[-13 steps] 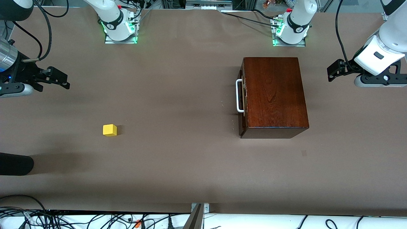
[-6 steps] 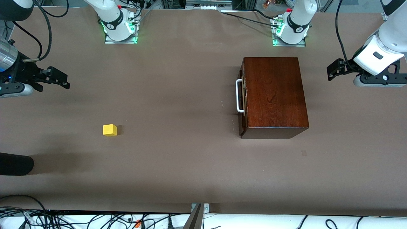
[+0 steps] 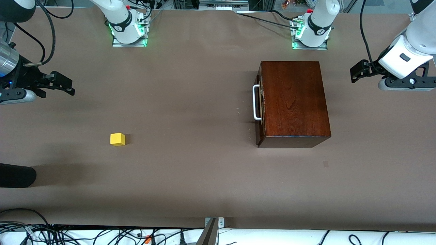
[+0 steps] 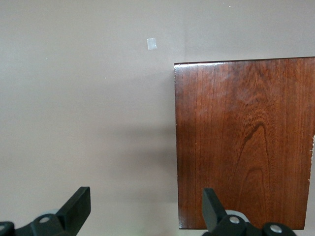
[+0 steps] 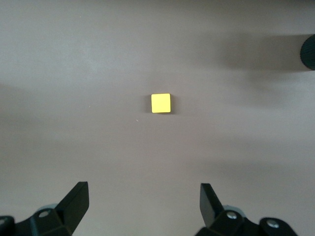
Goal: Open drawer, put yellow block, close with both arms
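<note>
The yellow block (image 3: 117,139) (image 5: 161,103) lies alone on the brown table toward the right arm's end. The dark wooden box (image 3: 293,102) (image 4: 246,142) stands toward the left arm's end. Its drawer (image 3: 260,105) is pushed in, and the white handle (image 3: 256,103) faces the block's end of the table. My right gripper (image 3: 66,83) (image 5: 144,196) hangs open and empty over bare table, well apart from the block. Open and empty too, my left gripper (image 3: 357,73) (image 4: 146,201) hovers over the table just off the box's back edge.
A black rounded object (image 3: 17,175) (image 5: 309,51) pokes in at the right arm's end, nearer the front camera than the block. A small pale patch (image 3: 326,164) (image 4: 151,44) marks the table near the box. Cables run along the table's near edge.
The left arm's hand has drifted slightly toward the bases' side of the table. The right arm, block and box have not moved.
</note>
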Controlling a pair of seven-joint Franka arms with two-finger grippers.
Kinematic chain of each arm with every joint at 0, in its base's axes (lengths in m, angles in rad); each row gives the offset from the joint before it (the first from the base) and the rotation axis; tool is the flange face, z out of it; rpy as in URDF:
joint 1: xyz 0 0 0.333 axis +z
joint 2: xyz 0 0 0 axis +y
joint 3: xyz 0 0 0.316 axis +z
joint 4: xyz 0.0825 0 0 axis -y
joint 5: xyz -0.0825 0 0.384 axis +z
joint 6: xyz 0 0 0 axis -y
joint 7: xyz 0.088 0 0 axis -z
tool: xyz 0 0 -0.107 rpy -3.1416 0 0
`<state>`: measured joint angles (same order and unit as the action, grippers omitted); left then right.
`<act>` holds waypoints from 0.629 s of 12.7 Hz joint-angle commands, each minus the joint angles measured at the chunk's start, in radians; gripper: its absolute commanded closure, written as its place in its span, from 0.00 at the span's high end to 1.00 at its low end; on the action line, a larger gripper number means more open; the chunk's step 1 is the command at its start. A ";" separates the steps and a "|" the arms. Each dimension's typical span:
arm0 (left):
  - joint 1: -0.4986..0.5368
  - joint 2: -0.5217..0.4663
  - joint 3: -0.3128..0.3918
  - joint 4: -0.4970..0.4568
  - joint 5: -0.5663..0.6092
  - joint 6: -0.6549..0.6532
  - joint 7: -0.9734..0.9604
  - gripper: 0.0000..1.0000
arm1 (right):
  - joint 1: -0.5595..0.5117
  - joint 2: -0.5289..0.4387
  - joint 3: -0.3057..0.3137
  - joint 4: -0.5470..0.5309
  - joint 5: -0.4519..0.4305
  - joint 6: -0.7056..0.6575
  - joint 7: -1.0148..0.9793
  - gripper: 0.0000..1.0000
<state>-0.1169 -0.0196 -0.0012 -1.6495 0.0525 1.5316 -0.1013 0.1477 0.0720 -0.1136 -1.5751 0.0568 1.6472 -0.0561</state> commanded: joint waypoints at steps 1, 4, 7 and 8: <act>-0.018 0.023 0.001 0.042 -0.034 -0.024 0.008 1.00 | -0.005 0.012 0.003 0.027 -0.002 -0.012 -0.001 1.00; -0.036 0.064 0.000 0.106 -0.069 -0.025 0.005 1.00 | -0.005 0.011 0.003 0.029 -0.002 -0.012 -0.001 1.00; -0.075 0.085 -0.005 0.113 -0.065 -0.025 0.005 1.00 | -0.005 0.012 0.003 0.029 -0.002 -0.012 -0.001 1.00; -0.078 0.087 -0.005 0.111 -0.062 -0.027 0.005 1.00 | -0.005 0.011 0.003 0.029 -0.002 -0.013 -0.001 1.00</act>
<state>-0.1815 0.0375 -0.0084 -1.5837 0.0022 1.5315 -0.1008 0.1476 0.0720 -0.1136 -1.5750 0.0568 1.6472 -0.0561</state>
